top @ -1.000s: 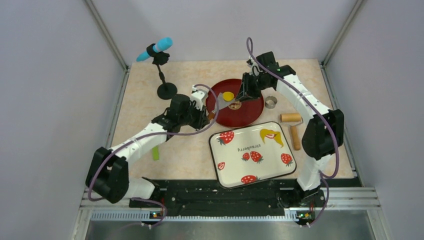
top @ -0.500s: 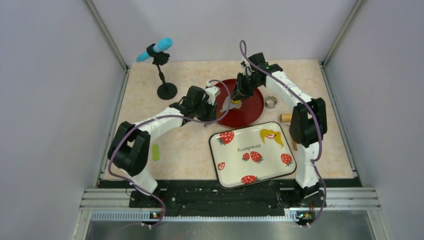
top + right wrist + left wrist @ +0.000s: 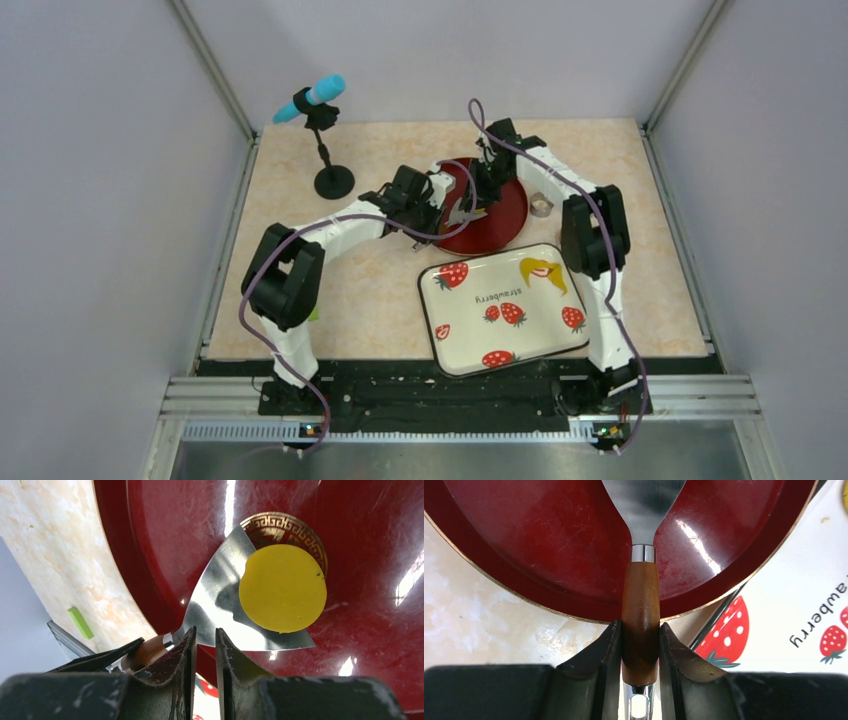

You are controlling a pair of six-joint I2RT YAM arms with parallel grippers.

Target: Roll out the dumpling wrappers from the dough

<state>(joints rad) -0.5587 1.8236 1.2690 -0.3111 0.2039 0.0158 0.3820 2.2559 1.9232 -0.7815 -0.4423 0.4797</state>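
Observation:
A round yellow dumpling wrapper [image 3: 282,588] lies half on a metal spatula blade [image 3: 220,605] and half on the red plate [image 3: 165,545], over the plate's gold centre mark. My left gripper [image 3: 640,627] is shut on the spatula's wooden handle [image 3: 640,595] at the plate's near rim [image 3: 549,595]. My right gripper [image 3: 205,632] is nearly shut and empty, just above the blade's near edge, apart from the wrapper. In the top view both grippers meet over the plate [image 3: 505,215] and hide most of the wrapper. A thin patch of yellow dough [image 3: 545,270] lies on the strawberry tray [image 3: 470,345].
A small metal ring [image 3: 541,206] sits right of the plate. A microphone stand [image 3: 333,182] is at the back left. A green chip [image 3: 80,622] lies on the table left of the plate. My right arm's elbow hides the wooden roller.
Both arms reached further in over the plate. The spatula blade slid under the wrapper. The right gripper moved left over it, hiding most of the wrapper in the top view.

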